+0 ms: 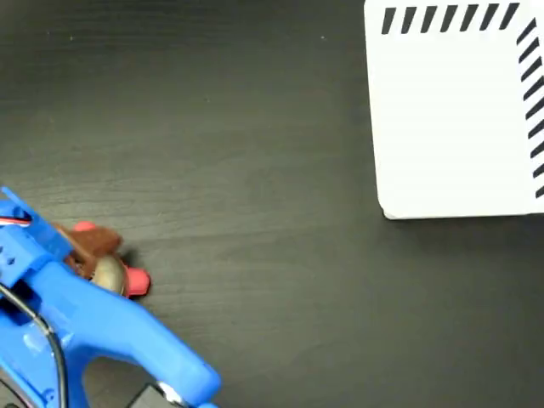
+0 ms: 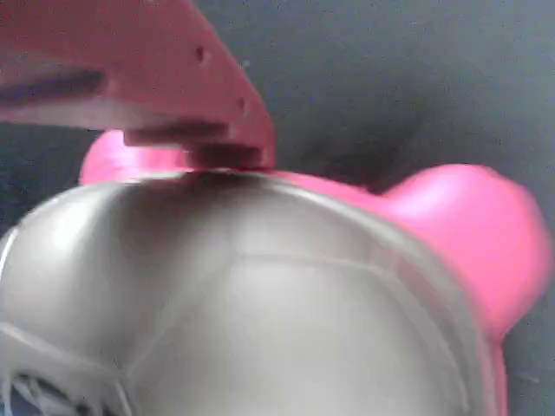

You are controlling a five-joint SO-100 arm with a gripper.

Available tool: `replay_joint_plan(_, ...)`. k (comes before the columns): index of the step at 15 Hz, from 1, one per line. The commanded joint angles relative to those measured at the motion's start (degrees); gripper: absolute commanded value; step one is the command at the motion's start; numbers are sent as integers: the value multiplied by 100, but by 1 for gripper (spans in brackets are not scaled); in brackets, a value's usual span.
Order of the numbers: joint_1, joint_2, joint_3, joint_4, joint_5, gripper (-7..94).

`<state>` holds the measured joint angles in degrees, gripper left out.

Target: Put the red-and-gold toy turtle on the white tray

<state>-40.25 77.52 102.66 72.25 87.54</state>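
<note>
- Turtle, the red-and-gold toy turtle, lies at the lower left of the fixed view on the dark wood-grain table; its dull gold shell shows beside the arm, with one coral-red limb poking out to the right and another at the upper left
- blue arm comes in from the bottom left corner and covers part of the toy; a black cable runs along it
- gripper sits right over the turtle; a brownish finger lies against the shell; from where I stand I cannot tell whether the pincer has closed on the toy or merely rests on it
- wrist view is filled by the shell, blurred and very close, with a pink finger pressing on its upper edge and a pink limb at the right
- white tray lies at the upper right, well apart from the turtle; black diagonal stripes run along its top and right edges; nothing rests on it
</note>
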Motion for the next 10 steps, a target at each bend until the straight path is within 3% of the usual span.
replay_joint_plan(1,-9,202,9,18,35,47)
replay_joint_plan(3,53,246,70,9,-26,35)
replay_joint_plan(5,158,272,97,9,-149,11)
replay_joint_plan(6,185,281,97,9,-202,3)
replay_joint_plan(10,158,413,97,-18,-527,0)
